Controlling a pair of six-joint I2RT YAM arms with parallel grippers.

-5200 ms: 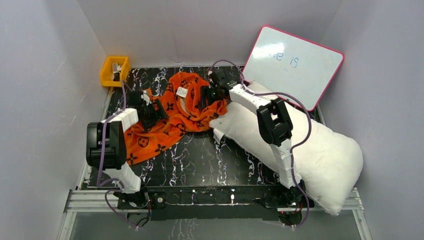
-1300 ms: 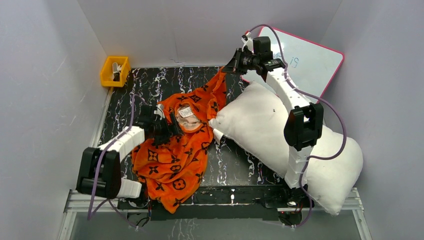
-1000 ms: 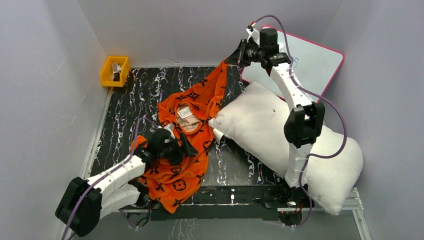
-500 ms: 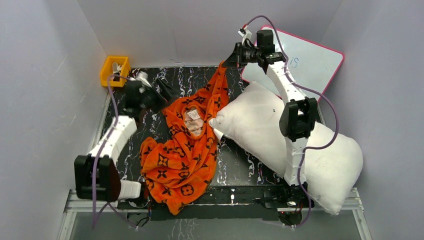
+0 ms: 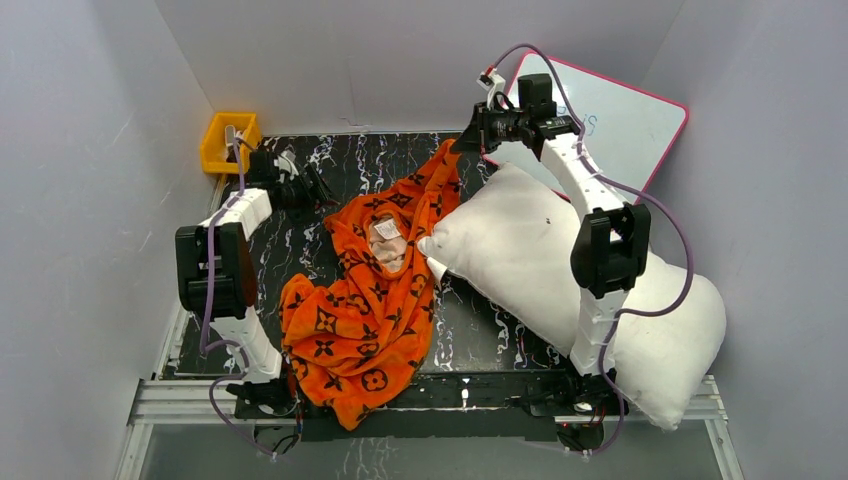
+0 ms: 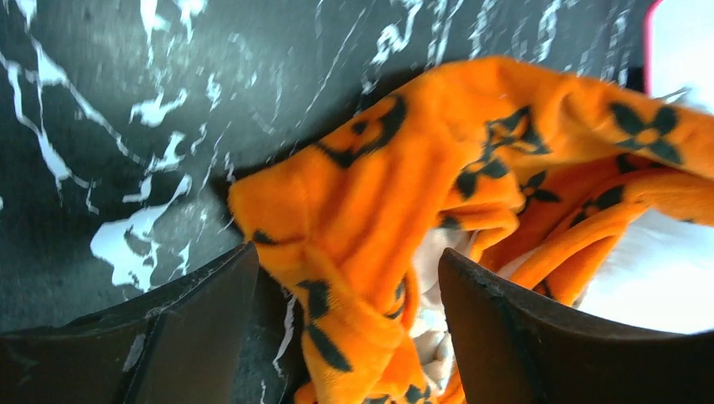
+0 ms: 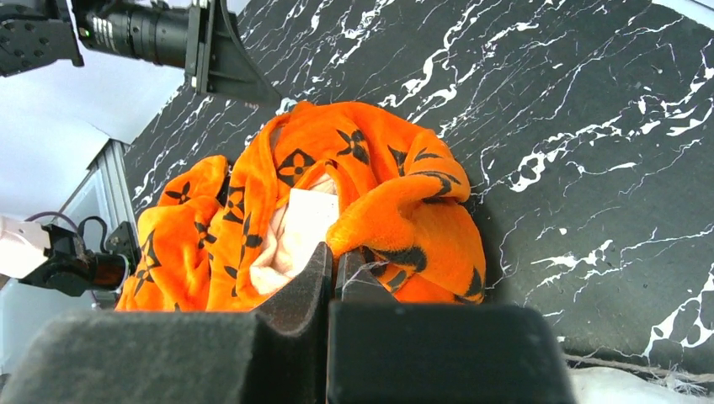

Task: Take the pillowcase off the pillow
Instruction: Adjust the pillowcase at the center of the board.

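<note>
Left gripper (image 5: pixel 305 188): arm folded, reaching to upper left, jaws spread.
Right gripper (image 5: pixel 468 135): raised at upper centre, pinching pillowcase (image 5: pixel 365 300) corner.

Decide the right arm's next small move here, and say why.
Probably keep the right gripper shut and lower it slightly. It pinches a raised corner of the pillowcase, while the pillow already lies bare beside it, and the open left gripper has yet to take hold of the cloth.

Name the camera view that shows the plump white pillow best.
Top external: the big plump white rectangular pillow shows nearly whole, beside the bright-orange black-printed fleece pillowcase. Right wrist catches only a white sliver at its bottom right corner; left wrist a blurred white patch, unidentifiable.
</note>
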